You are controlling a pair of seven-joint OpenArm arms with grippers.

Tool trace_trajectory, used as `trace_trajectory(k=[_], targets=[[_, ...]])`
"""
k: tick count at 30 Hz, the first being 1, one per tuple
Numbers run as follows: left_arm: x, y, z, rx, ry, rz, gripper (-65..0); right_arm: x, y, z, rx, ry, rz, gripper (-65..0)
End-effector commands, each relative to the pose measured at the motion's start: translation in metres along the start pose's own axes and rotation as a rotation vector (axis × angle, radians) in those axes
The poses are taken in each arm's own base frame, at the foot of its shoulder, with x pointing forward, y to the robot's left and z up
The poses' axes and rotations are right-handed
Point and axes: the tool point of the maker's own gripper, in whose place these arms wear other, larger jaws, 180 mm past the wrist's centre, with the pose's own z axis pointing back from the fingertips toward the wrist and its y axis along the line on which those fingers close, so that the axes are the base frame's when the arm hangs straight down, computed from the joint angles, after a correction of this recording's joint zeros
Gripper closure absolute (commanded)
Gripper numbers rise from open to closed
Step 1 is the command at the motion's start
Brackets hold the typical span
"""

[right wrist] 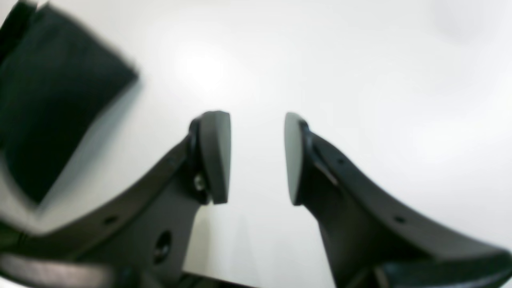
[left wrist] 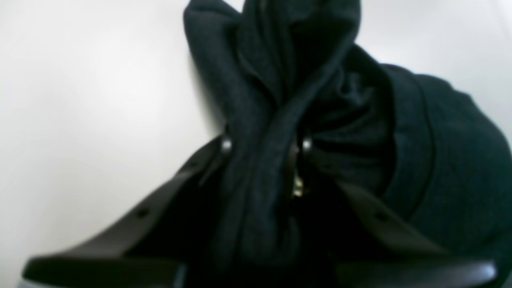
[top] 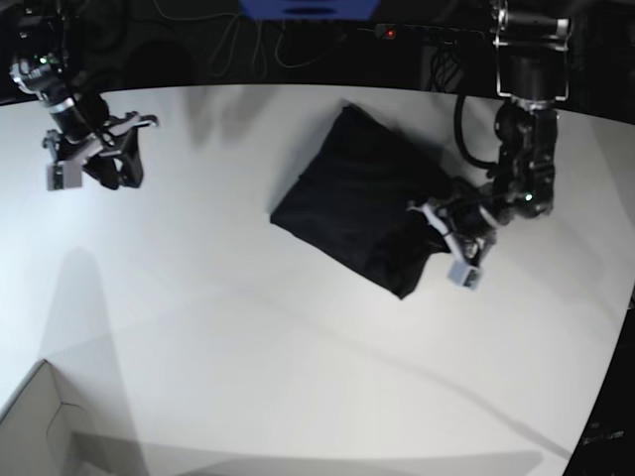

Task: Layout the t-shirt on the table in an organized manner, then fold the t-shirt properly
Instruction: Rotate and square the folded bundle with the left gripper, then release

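From the left wrist, we see our left gripper closed on a bunched ridge of the t-shirt, black fabric pinched between the jaws and piling up in soft folds against the white table; the picture is blurred, so we cannot say which edge or seam we have. From the right wrist, our right gripper stands parted with nothing between its pads, bare tabletop showing through the gap and a dark corner of the shirt only at the upper left of the view, well apart from the fingers. From the base view, the t-shirt lies as a rumpled, roughly folded dark heap a little right of the table's middle, toward the far edge, with our left gripper at its right-hand side and our right gripper away at the far left, clear of the cloth. We judge the shirt light, limp and prone to sag and drag rather than hold shape, so it calls for pinches at corners, shoulders or hem, ideally two at once, and gentle lifts to spread it flat before any fold.
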Motion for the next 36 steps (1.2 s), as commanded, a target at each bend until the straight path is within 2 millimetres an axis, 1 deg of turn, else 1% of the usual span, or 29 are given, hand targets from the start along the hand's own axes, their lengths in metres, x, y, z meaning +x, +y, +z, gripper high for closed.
trace_trajectory(k=[1,2,5,7,9,10,12,14,16,17,19,21,23,26,34,36], targets=[[-0.002,-0.012,-0.008,-0.025,0.076,-0.09,-0.2,0.012,-0.007,0.006,-0.021,-0.05,-0.007,-23.0],[0.002,-0.029,-0.018,-0.069,0.1,-0.16,-0.2,0.013,-0.016,0.01,-0.055,-0.061,-0.022,-23.0],[0.011,-0.074,-0.038,-0.181,0.115,-0.326,-0.2,0.014,-0.037,0.021,-0.129,-0.082,-0.048,-23.0],[0.016,-0.1,-0.049,-0.249,0.118,-0.43,-0.2,0.013,-0.048,0.029,-0.169,-0.084,-0.056,-23.0],[0.012,-0.115,-0.056,-0.275,0.155,-0.566,-0.2,0.01,-0.059,0.038,-0.202,-0.077,-0.055,-23.0],[0.007,-0.119,-0.059,-0.277,0.179,-0.638,-0.2,0.009,-0.063,0.042,-0.217,-0.073,-0.054,-23.0],[0.004,-0.12,-0.064,-0.262,0.215,-0.758,-0.2,0.009,-0.07,0.047,-0.24,-0.073,-0.053,-23.0],[0.008,-0.131,-0.072,-0.252,0.224,-0.853,-0.2,0.005,-0.075,0.052,-0.264,-0.07,-0.067,-23.0],[0.011,-0.132,-0.078,-0.22,0.231,-0.934,-0.2,0.002,-0.083,0.06,-0.298,-0.075,-0.082,-23.0],[0.013,-0.132,-0.079,-0.207,0.233,-0.965,-0.2,0.002,-0.084,0.061,-0.3,-0.078,-0.082,-23.0],[0.015,-0.127,-0.081,-0.173,0.246,-1.022,-0.2,0.001,-0.082,0.064,-0.286,-0.079,-0.072,-23.0],[0.023,-0.131,-0.086,-0.154,0.241,-1.071,-0.2,0.001,-0.076,0.066,-0.252,-0.083,-0.05,-22.9],[0.025,-0.124,-0.089,-0.133,0.259,-1.087,-0.2,0.001,-0.075,0.069,-0.241,-0.091,-0.043,-22.8],[0.029,-0.119,-0.093,-0.119,0.273,-1.087,-0.2,-0.001,-0.08,0.075,-0.271,-0.104,-0.063,-22.9],[0.032,-0.114,-0.093,-0.103,0.283,-1.096,-0.6,-0.003,-0.08,0.077,-0.274,-0.098,-0.064,-22.9],[0.035,-0.114,-0.093,-0.101,0.279,-1.099,-2.7,-0.003,-0.08,0.077,-0.274,-0.098,-0.064,-22.9]])
